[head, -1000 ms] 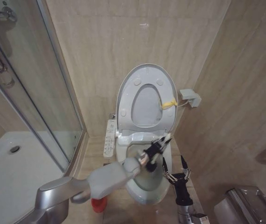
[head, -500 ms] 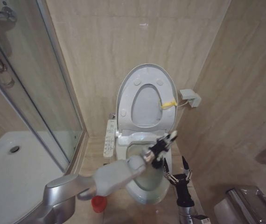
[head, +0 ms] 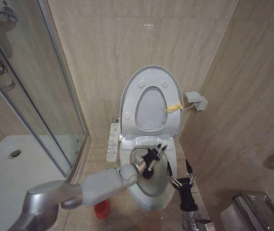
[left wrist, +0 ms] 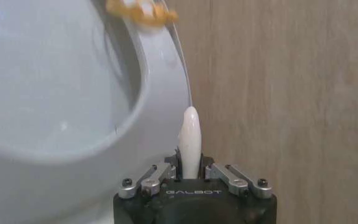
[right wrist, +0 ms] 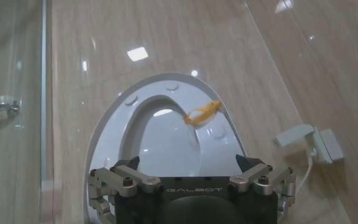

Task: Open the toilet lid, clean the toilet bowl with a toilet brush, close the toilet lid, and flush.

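Note:
The toilet lid stands raised against the wall, with the ring seat up against it and a yellow tag at its edge. Below lies the open toilet bowl. My left gripper hangs over the bowl's middle, shut on the thin white handle of the toilet brush; the black bristle head shows just below the gripper. In the left wrist view the left gripper faces the lid. My right gripper waits open beside the bowl's right rim, and the right wrist view shows its fingertips apart below the lid.
A red round holder sits on the floor left of the bowl. The bidet control panel sticks out on the left. A glass shower door and white shower tray lie left. A wall box and a metal bin are on the right.
My left gripper, holding the brush handle, swung from near the bowl's right rim back left and slightly down over the bowl's middle. The right gripper has hardly moved.

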